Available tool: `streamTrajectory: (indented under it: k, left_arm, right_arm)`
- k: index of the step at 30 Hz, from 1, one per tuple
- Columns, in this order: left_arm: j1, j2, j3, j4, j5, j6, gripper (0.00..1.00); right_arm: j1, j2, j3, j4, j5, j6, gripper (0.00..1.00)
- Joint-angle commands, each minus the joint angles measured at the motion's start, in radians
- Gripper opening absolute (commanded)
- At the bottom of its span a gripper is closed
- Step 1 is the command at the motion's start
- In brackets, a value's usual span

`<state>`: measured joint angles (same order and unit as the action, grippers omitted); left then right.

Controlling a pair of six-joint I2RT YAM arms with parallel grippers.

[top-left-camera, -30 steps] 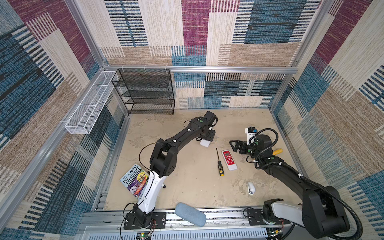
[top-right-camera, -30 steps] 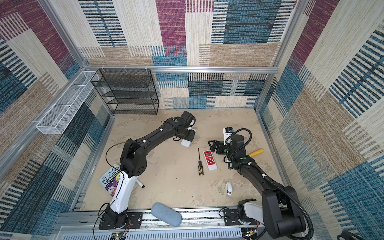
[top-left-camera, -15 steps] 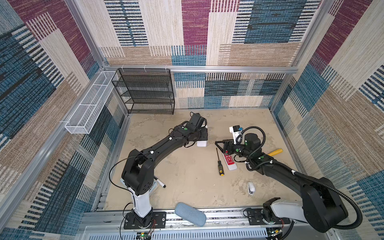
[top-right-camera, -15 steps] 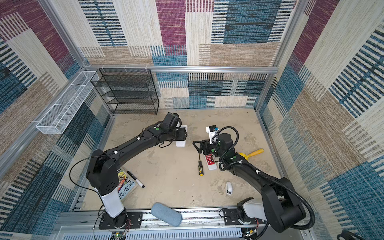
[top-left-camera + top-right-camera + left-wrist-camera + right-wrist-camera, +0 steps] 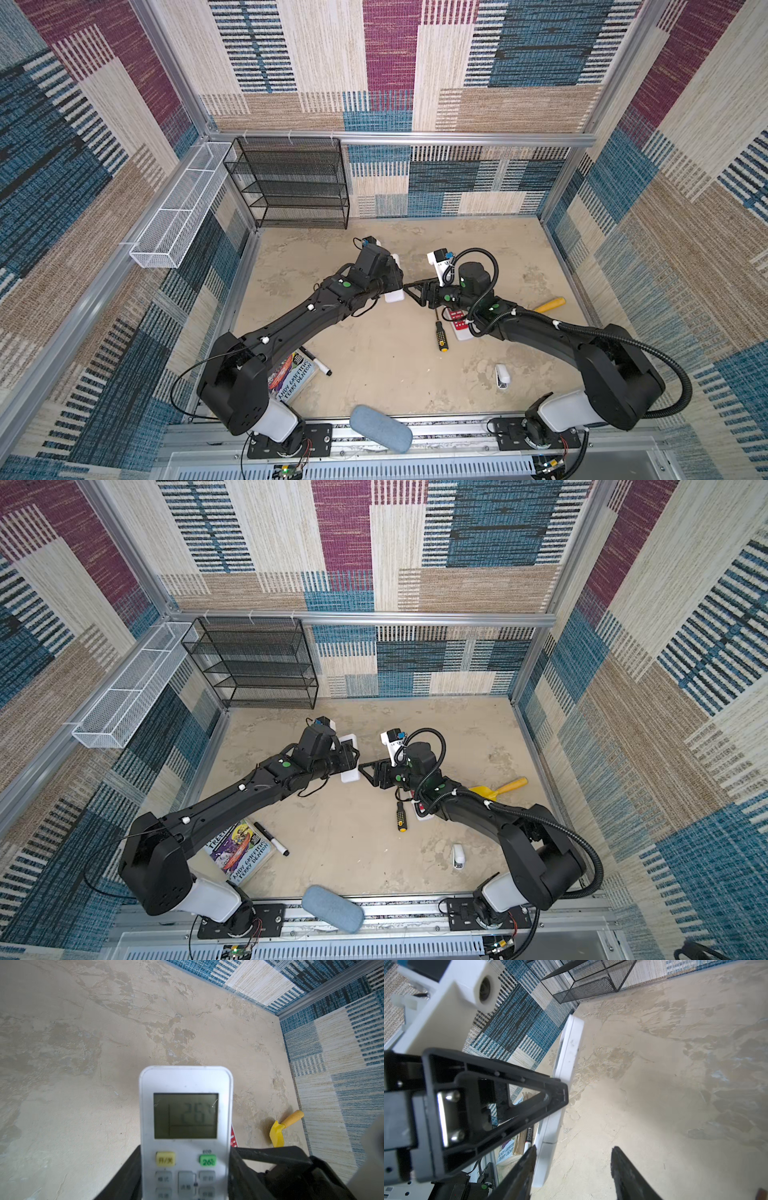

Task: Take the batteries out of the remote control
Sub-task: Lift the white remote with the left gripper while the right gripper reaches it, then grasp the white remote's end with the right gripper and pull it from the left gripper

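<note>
In both top views the left gripper (image 5: 392,279) (image 5: 350,757) holds the white remote (image 5: 394,296) (image 5: 349,776) lifted off the table (image 5: 374,374). A second ago the right gripper (image 5: 412,291) (image 5: 366,771) hung near the red remote (image 5: 459,330) and the screwdriver (image 5: 440,337). It has now crossed toward the middle, and its tips sit just beside the white remote's lower end. Its fingers have also narrowed from wide apart. The left arm has moved the remote slightly away from it.

In the left wrist view the fingers (image 5: 128,1176) clamp the white remote (image 5: 185,1084) by its two long sides, face up, with the display lit. The yellow scoop (image 5: 278,1132) lies well apart, by the wall.

In the right wrist view the right gripper (image 5: 571,1169) is parted and grips nothing. The white remote (image 5: 570,1047) shows edge-on, its lower end just inside the gap next to one finger (image 5: 525,1172). We cannot tell whether they touch.

We see no batteries in any view. The lit display suggests to us they sit inside the remote, behind a back cover we cannot see. We judge the meeting of the two grippers as preparation for working that cover loose, so no battery is unloaded yet.
</note>
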<state>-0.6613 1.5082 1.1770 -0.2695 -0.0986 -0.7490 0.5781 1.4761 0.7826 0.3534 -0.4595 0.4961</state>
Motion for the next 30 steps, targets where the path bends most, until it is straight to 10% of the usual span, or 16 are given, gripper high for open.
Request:
streamTrajectory:
  k: [1, 30]
  left_arm:
    - [0.002, -0.014, -0.011, 0.061, -0.029, -0.024, 0.51]
    - [0.002, -0.040, -0.058, 0.150, 0.021, -0.079, 0.50]
  right_arm:
    - [0.022, 0.018, 0.023, 0.054, -0.002, 0.019, 0.58]
    - [0.065, 0.110, 0.049, 0.205, -0.007, 0.081, 0.31]
